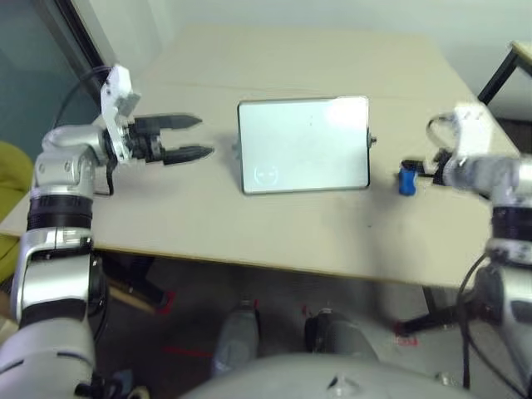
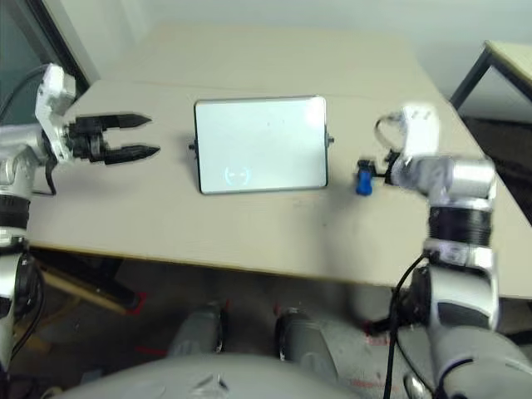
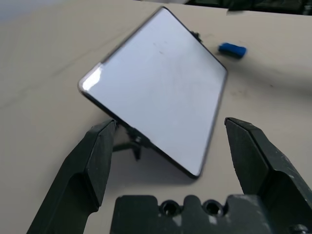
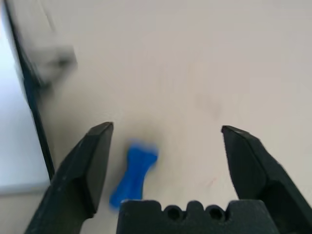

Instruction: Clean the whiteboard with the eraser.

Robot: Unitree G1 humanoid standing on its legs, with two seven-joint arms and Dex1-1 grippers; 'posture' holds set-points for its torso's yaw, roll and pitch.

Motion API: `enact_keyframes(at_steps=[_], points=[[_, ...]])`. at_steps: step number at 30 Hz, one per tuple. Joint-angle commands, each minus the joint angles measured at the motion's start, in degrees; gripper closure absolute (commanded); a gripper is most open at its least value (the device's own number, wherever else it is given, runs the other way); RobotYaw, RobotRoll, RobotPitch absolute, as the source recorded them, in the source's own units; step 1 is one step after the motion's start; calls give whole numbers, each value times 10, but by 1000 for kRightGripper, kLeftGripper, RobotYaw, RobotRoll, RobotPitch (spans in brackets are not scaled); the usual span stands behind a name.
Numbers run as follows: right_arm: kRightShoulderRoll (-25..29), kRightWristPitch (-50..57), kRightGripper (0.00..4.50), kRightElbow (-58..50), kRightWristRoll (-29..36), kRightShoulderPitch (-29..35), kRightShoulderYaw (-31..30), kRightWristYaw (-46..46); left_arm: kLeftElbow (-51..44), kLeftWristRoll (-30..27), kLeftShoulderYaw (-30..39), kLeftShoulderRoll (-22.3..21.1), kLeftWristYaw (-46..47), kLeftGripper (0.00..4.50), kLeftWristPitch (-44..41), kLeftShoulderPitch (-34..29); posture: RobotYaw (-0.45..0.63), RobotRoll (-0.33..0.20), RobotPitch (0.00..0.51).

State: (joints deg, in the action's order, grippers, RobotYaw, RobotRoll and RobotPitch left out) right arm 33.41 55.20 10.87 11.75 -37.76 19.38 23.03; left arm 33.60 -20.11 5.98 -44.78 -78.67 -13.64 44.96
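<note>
The whiteboard (image 1: 303,145) is a glossy white board in a thin black frame, propped on a stand mid-table with a faint round logo near its front left corner. A few small, faint marks show on it. My left gripper (image 1: 195,137) is open, a short way left of the board and pointing at it; the left wrist view shows the whiteboard (image 3: 156,83) beyond its spread fingers. The small blue eraser (image 1: 406,179) lies on the table just right of the board. My right gripper (image 4: 168,131) is open over it, and the eraser (image 4: 132,173) lies on the table below the fingers, nearer the board-side finger (image 4: 95,151).
The beige table's front edge (image 1: 249,262) runs close below the board. A small black knob (image 1: 372,140) juts from the board's right side. Another table's dark leg (image 1: 499,75) stands at the far right. Bare tabletop lies behind the board.
</note>
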Motion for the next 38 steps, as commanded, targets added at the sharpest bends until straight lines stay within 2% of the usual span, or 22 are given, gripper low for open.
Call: enact_keyframes(at_steps=[1, 3, 5, 9, 13, 16, 20, 23, 29, 38], points=[[-6, -246, 16, 48, -4, 39, 22, 23, 35, 8, 29, -1, 48, 0, 43, 18, 239, 0, 0], [-8, -338, 16, 100, -18, 57, 24, 7, 55, 14, 44, 4, 86, 0, 74, 22, 243, 0, 0], [-24, -407, 16, 144, -13, 73, 43, -23, 92, 36, 63, 12, 178, 0, 127, 26, 247, 0, 0], [-45, -508, 16, 198, -8, 88, 58, -58, 151, 67, 85, 26, 323, 0, 189, 27, 247, 0, 0], [-69, -607, 16, 246, -17, 106, 51, -85, 235, 105, 106, 49, 529, 0, 258, 19, 257, 0, 0], [-77, -654, 16, 286, -17, 109, 48, -97, 284, 113, 116, 58, 618, 0, 279, 23, 262, 0, 0], [-80, -695, 16, 345, -24, 103, 41, -116, 324, 125, 110, 67, 659, 0, 294, 22, 259, 0, 0], [-79, -719, 16, 388, -26, 94, 34, -127, 342, 108, 124, 80, 662, 0, 287, 29, 262, 0, 0], [-73, -742, 16, 439, -15, 72, 38, -123, 359, 109, 124, 92, 648, 0, 281, 44, 279, 0, 0], [-71, -759, 16, 457, -9, 61, 38, -120, 362, 111, 135, 76, 657, 0, 274, 37, 268, 0, 0]])
